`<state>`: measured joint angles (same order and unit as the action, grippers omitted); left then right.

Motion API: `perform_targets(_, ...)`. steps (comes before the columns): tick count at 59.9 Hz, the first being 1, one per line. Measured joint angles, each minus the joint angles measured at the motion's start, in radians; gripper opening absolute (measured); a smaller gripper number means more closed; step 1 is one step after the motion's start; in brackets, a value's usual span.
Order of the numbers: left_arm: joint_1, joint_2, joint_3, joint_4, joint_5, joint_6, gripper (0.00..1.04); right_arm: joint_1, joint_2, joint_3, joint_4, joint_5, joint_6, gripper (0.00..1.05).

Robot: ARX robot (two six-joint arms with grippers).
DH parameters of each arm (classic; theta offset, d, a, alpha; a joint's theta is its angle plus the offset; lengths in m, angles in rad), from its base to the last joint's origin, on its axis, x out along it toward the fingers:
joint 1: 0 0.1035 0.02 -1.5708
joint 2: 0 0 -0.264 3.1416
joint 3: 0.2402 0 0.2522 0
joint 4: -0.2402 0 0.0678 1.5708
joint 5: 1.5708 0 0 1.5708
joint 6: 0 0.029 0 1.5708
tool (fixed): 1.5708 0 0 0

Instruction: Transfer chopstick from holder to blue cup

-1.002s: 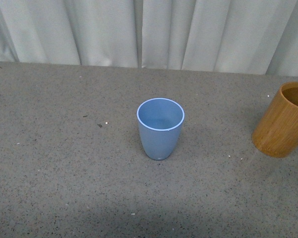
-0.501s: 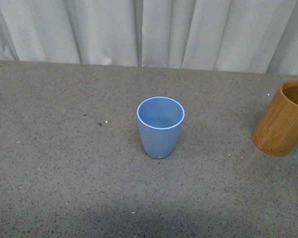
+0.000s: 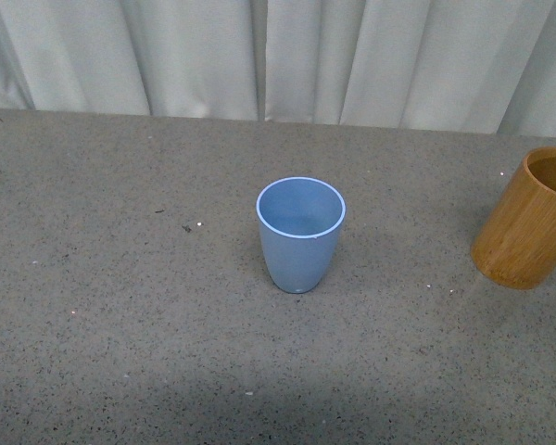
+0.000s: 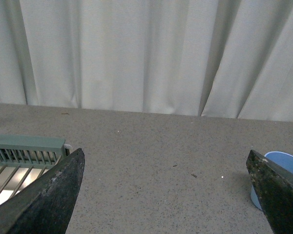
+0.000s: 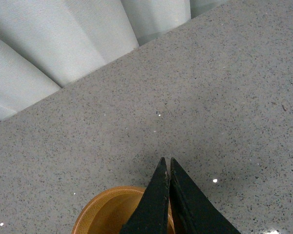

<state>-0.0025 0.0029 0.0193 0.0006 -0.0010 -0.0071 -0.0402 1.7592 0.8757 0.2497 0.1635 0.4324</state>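
The blue cup (image 3: 300,232) stands upright and empty in the middle of the grey table, and its rim also shows in the left wrist view (image 4: 283,161). At the table's right edge stands the orange-brown holder (image 3: 530,218). My right gripper (image 5: 166,160) hangs just above the holder's open mouth (image 5: 107,209) with its black fingers pressed together. It is shut, and no chopstick is in sight. My left gripper (image 4: 165,153) is open wide over bare table to the left of the cup, holding nothing. Neither arm shows in the front view.
White curtains (image 3: 278,56) close off the back of the speckled grey table (image 3: 120,306). In the left wrist view a pale green slatted rack (image 4: 27,148) lies on the table by the left finger.
In the front view the whole scene has shifted slightly upward. The cup and the holder keep their places relative to each other.
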Motion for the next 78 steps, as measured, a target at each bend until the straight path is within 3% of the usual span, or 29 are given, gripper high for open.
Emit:
perform_targets(54, 0.000, 0.000, 0.000, 0.000, 0.000, 0.000, 0.98, -0.031, -0.255, 0.065, -0.079, -0.003, -0.063, 0.01)
perform_targets(78, 0.000, 0.000, 0.000, 0.000, 0.000, 0.000, 0.98, 0.058, -0.357, 0.114, -0.101, -0.003, -0.051, 0.01)
